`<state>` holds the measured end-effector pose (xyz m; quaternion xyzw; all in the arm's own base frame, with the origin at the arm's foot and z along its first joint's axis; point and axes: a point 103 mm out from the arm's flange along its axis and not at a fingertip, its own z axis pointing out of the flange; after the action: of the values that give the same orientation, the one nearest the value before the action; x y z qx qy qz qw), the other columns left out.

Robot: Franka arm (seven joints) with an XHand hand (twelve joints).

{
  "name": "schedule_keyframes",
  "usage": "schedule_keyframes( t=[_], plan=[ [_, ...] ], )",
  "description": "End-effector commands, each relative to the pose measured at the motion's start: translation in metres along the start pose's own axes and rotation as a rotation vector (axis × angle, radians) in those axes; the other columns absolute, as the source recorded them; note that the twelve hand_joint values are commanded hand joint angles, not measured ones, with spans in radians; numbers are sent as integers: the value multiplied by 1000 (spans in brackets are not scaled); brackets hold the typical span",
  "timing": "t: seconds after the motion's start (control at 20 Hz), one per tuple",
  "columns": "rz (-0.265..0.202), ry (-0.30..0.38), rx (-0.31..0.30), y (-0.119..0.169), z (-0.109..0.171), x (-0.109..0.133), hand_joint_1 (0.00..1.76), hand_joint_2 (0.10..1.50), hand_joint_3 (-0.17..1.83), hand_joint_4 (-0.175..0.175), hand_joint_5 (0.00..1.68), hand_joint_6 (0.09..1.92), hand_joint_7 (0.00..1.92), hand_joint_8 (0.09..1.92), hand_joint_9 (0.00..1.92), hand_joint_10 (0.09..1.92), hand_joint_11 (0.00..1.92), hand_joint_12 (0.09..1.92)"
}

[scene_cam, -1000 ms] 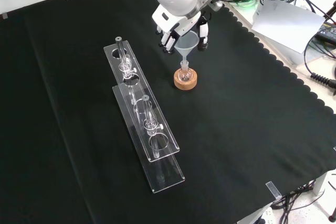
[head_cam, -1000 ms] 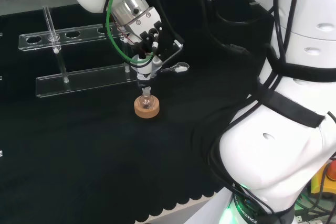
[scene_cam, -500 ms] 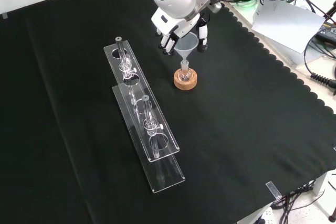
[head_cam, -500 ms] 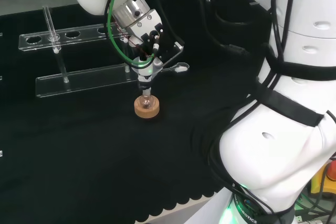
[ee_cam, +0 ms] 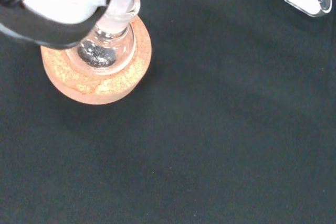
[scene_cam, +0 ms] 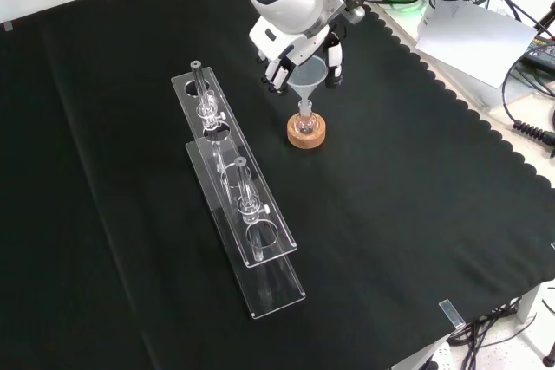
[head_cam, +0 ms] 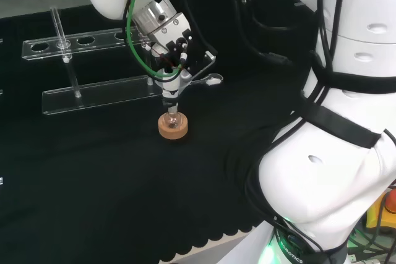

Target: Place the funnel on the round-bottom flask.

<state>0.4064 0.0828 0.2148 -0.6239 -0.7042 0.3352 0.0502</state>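
The funnel [scene_cam: 309,75] you see upper centre in the front view, stem in the flask [scene_cam: 305,116]; the hand [scene_cam: 299,45] pinches its rim.

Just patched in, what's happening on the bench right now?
The robot hand holds a clear funnel directly over the small round-bottom flask, which sits on a cork ring. In the wrist view the funnel's stem meets the flask's neck. A clear tube rack stands to the left in the front view.
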Motion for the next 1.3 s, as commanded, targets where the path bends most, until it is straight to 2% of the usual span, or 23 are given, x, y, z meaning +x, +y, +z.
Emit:
schedule_keyframes(
  t=[0.05, 0.3, 0.45, 0.55, 0.65, 0.85, 1.05, 1.3],
  plan=[
    [-5, 1, 3, 2, 2, 3, 988, 718, 728, -57, 819, 820, 714, 740, 1227, 364, 940, 990],
    [-4, 15, 22, 3, 4, 3, 983, 716, 728, -58, 793, 823, 691, 742, 1177, 359, 920, 1000],
    [-2, 20, 27, 2, 5, 3, 932, 690, 738, -67, 613, 822, 544, 781, 999, 423, 800, 1080],
    [2, 21, 36, 1, 5, 3, 881, 657, 729, -65, 436, 642, 391, 783, 790, 535, 623, 1185],
    [3, 22, 44, 0, 5, 3, 851, 639, 710, -65, 371, 474, 298, 771, 666, 626, 514, 1256],
    [5, 20, 59, -3, 5, 4, 827, 626, 675, -65, 353, 274, 193, 747, 550, 691, 408, 1307],
    [12, 17, 70, -8, 4, 8, 818, 615, 660, -64, 342, 220, 133, 727, 511, 693, 369, 1315],
    [4, 21, 47, -19, -1, 10, 812, 613, 639, -61, 346, 175, 106, 714, 492, 694, 350, 1325]
  ],
)
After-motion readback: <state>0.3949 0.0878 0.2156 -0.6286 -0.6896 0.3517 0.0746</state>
